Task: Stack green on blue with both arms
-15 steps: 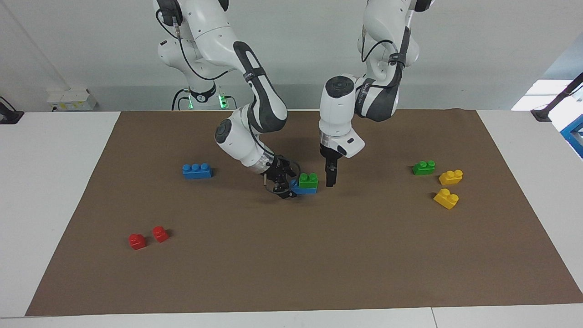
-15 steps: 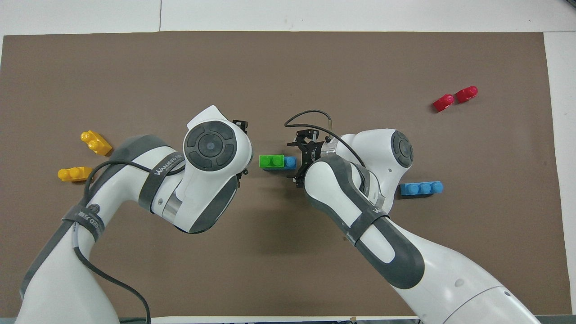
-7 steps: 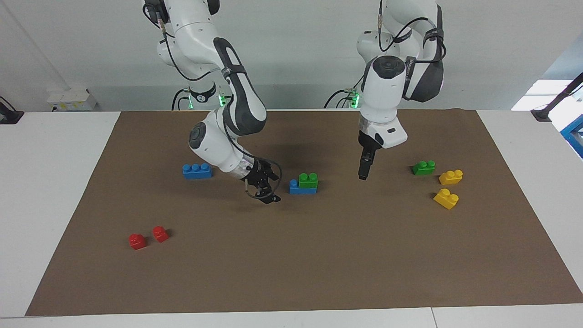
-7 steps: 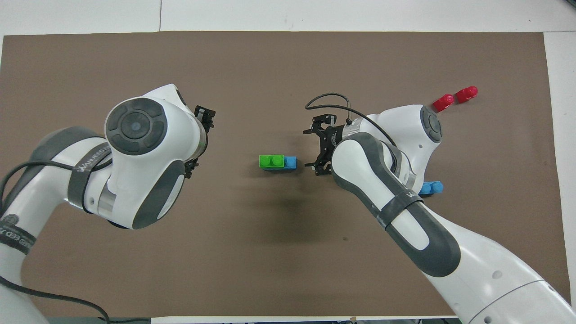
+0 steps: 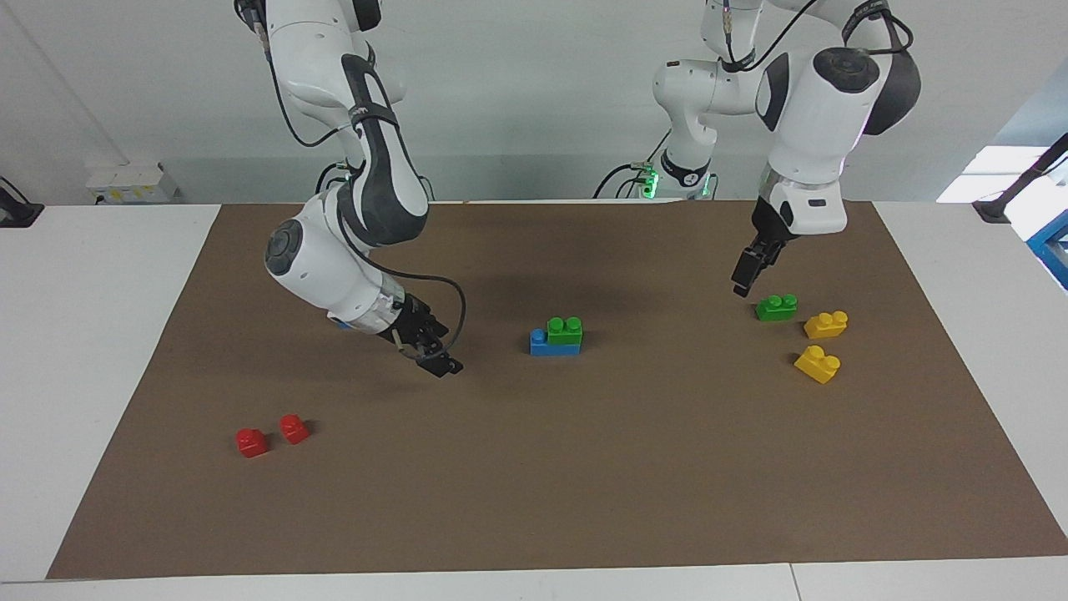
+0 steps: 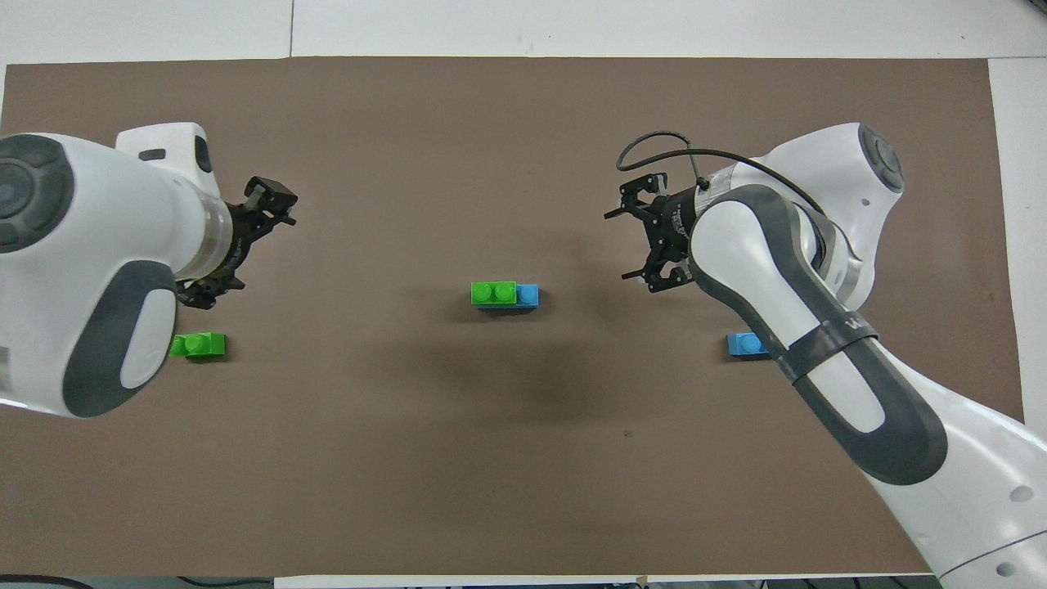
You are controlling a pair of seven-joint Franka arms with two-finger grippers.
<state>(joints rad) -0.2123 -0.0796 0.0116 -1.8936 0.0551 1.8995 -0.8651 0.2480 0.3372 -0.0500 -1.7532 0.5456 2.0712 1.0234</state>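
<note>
facing view: first stack looks done. green brick (image 5: 565, 330) sits on the blue brick (image 5: 552, 344) mid-mat, flush toward the left arm's end, one blue stud bare at the right arm's end. nothing touches it. right pincer (image 5: 435, 357) hangs low over the mat between the stack and the right arm's end, fingers apart, empty. left pincer (image 5: 745, 276) is up in the air just over the spare green brick (image 5: 776, 307), holding nothing; its fingers look edge-on here, so spread is hard to read from this side. two yellow bricks (image 5: 824, 324) lie just beside that green one, two red bricks (image 5: 271, 434) close together at the right arm's end. second blue brick is hidden by the right arm here.

overhead view: left pincer (image 6: 245, 241) reads clearly open, empty, spare green brick (image 6: 199, 345) partly under the arm. right pincer (image 6: 642, 243) open wide, empty. second blue brick (image 6: 746, 344) peeks out from under the right forearm. stack (image 6: 505, 294) alone in the middle of the brown mat (image 6: 523, 106) on the surface.

my read: arms are clear of stack one and set up for a second pair. next move likely calls for the left to drop square on the spare green without nudging the yellows, and the right to go to the second blue.

containers: none in view.
</note>
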